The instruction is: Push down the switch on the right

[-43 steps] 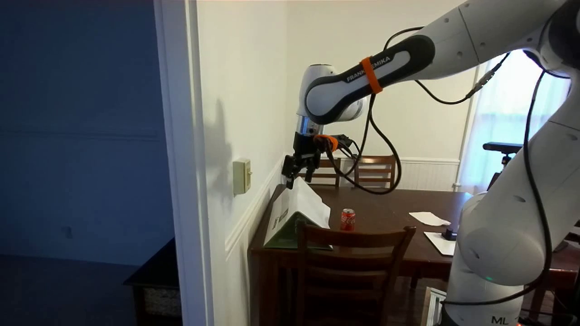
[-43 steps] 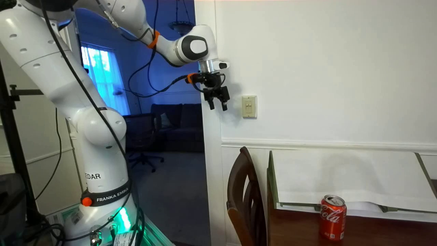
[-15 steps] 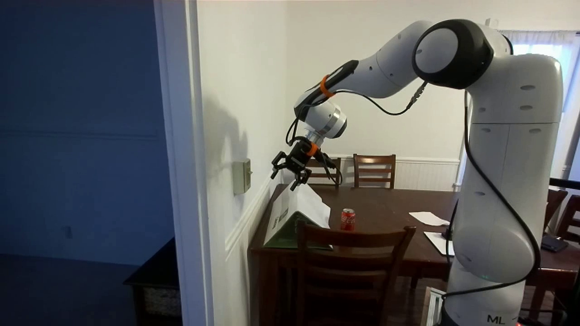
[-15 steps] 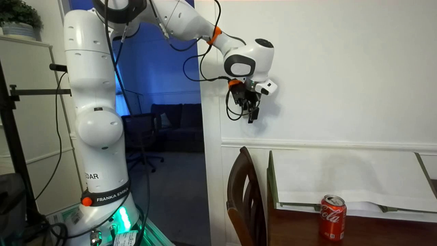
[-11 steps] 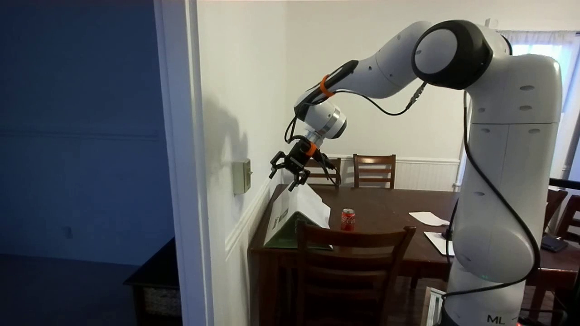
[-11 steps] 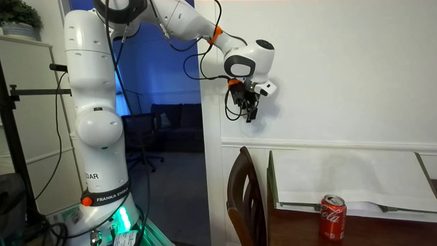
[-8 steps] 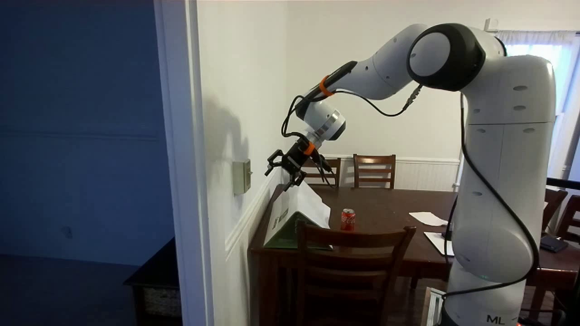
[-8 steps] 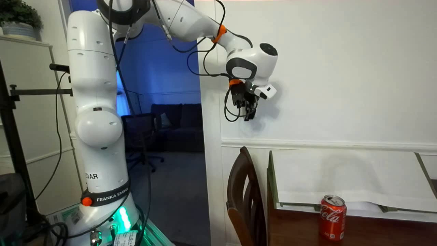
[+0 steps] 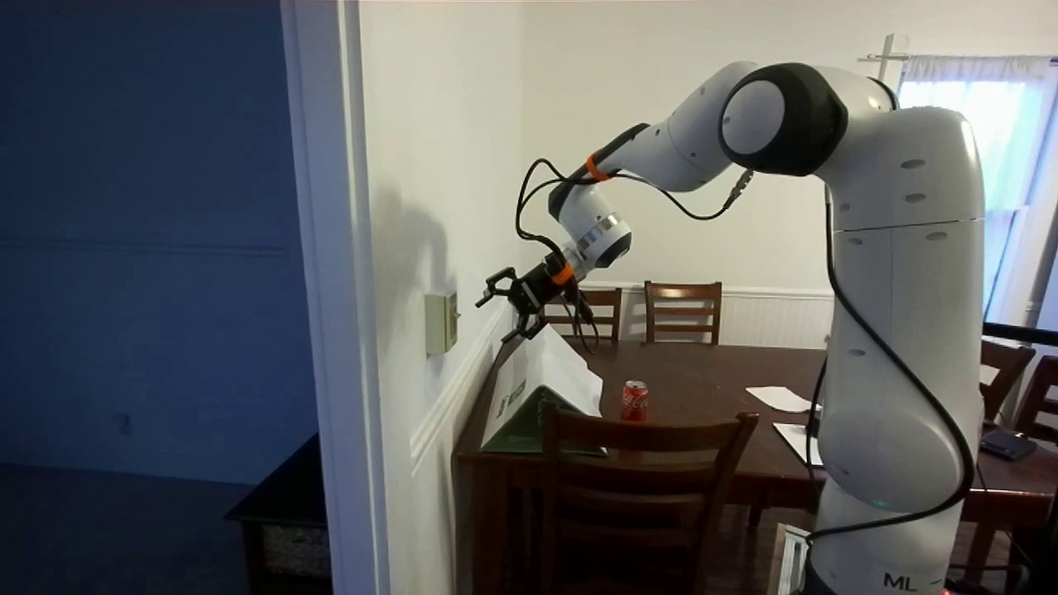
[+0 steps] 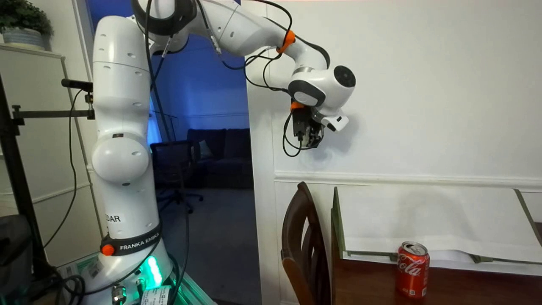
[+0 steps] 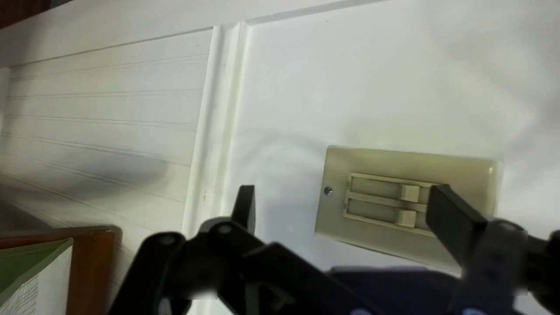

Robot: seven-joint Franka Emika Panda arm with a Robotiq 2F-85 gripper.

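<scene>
I'm holding the gripper (image 11: 342, 192) close to the wall (image 11: 306, 87), its fingers (image 11: 455, 221) standing wide apart and gripping nothing. Behind it, the arm (image 9: 905, 306) is standing arched toward the wall in both exterior views. My wrist view is lying on its side, with down pointing left. There, one finger is covering part of the upper end of the cream switch plate (image 11: 407, 162), while the other is showing below the plate, with wall behind it. In an exterior view I'm seeing a gap between the fingertips (image 9: 484, 302) and the plate, so I'm not making contact.

On the plate, the switch on the right (image 11: 406, 218) is standing about level with the toggle on the left (image 11: 410, 193); in the wrist view it's appearing as the lower of the pair, framed between the fingers.

Below the plate, a chair rail (image 11: 216, 113) is running along the wall. Lower down, a white-and-green board (image 10: 440, 220) is standing peaked on the table (image 9: 702, 368), and a red cola can (image 10: 413, 271) is standing upright near it. A wooden chair (image 9: 653, 436) is facing the table's end. At the table's far side, two more chairs (image 9: 684, 292) are standing, and a curtained window (image 9: 1008, 91) is glowing beyond the arm.
</scene>
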